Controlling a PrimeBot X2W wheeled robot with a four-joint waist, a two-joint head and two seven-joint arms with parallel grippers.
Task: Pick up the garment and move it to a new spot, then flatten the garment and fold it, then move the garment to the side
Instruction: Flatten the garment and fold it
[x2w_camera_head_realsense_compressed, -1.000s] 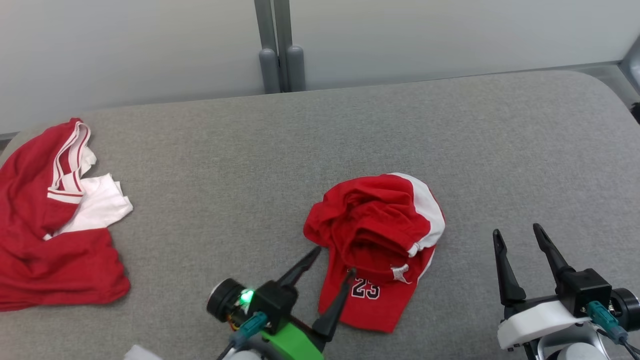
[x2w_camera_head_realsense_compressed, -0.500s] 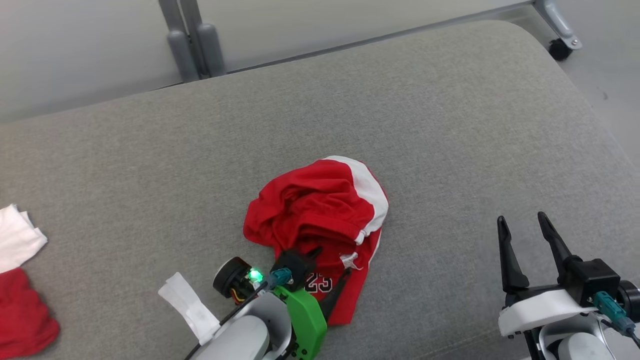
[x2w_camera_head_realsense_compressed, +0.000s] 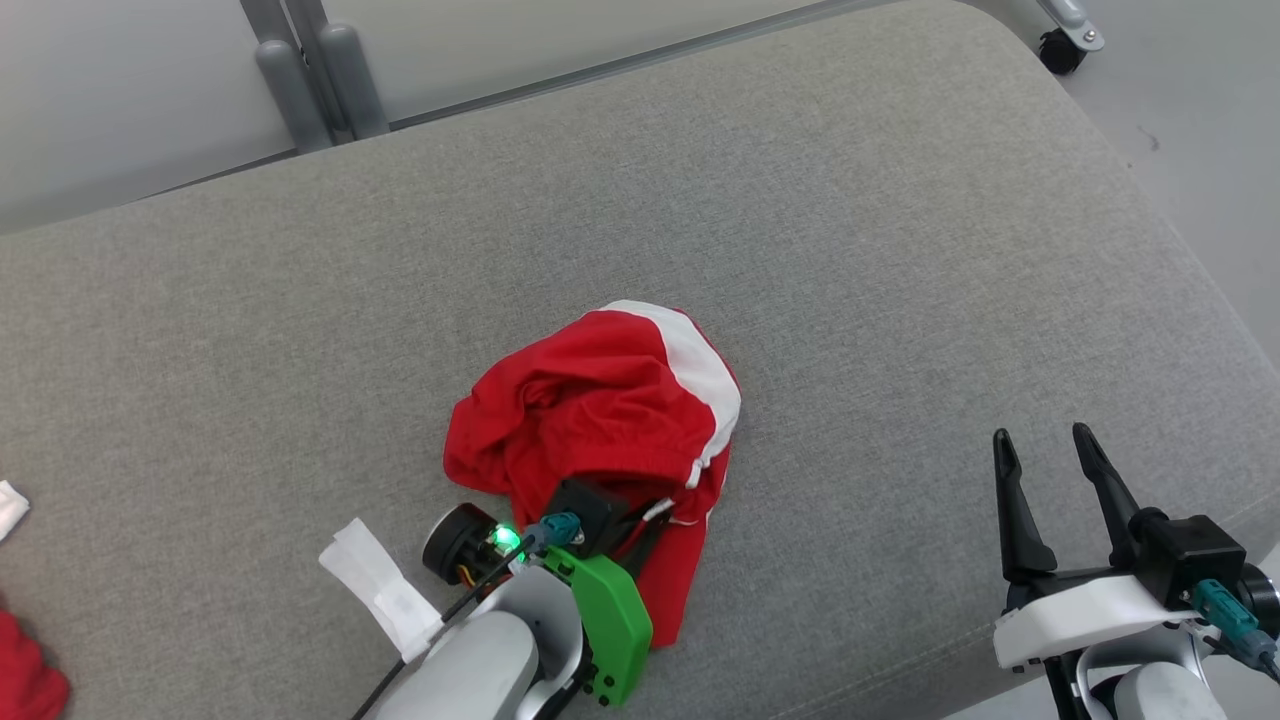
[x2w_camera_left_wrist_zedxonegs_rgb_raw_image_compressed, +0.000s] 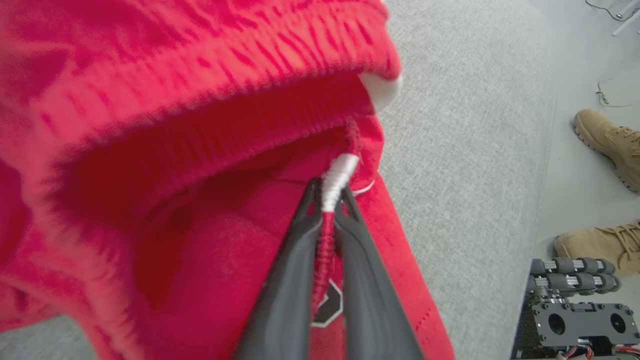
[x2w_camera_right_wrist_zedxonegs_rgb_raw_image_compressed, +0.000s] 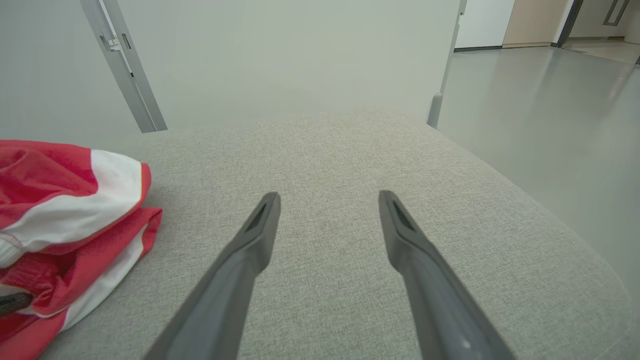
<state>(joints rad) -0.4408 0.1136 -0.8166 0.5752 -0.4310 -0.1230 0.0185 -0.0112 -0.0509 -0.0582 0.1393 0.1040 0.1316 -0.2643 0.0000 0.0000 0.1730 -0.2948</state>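
The garment (x2w_camera_head_realsense_compressed: 600, 400) is a crumpled red piece with a white side panel, lying near the front middle of the grey padded table (x2w_camera_head_realsense_compressed: 850, 250). My left gripper (x2w_camera_head_realsense_compressed: 650, 520) reaches into its near edge. In the left wrist view the left gripper (x2w_camera_left_wrist_zedxonegs_rgb_raw_image_compressed: 327, 189) is shut on a red-and-white cord and fold of the garment (x2w_camera_left_wrist_zedxonegs_rgb_raw_image_compressed: 175, 150). My right gripper (x2w_camera_head_realsense_compressed: 1038, 434) stands open over bare table at the front right, well apart from the cloth. In the right wrist view the right gripper (x2w_camera_right_wrist_zedxonegs_rgb_raw_image_compressed: 328, 196) has nothing between its fingers, and the garment (x2w_camera_right_wrist_zedxonegs_rgb_raw_image_compressed: 60, 200) lies at the left.
Another red cloth (x2w_camera_head_realsense_compressed: 25, 685) shows at the lower left corner. Grey metal posts (x2w_camera_head_realsense_compressed: 320, 70) stand behind the table and a caster wheel (x2w_camera_head_realsense_compressed: 1065, 45) at its far right corner. The table's rounded right edge drops to the floor. A person's tan boots (x2w_camera_left_wrist_zedxonegs_rgb_raw_image_compressed: 607, 142) stand beside the table.
The head camera has turned right, so the whole scene slid left. My left gripper moved forward onto the garment's near edge and shut on it. The right gripper stayed open but shifted a little.
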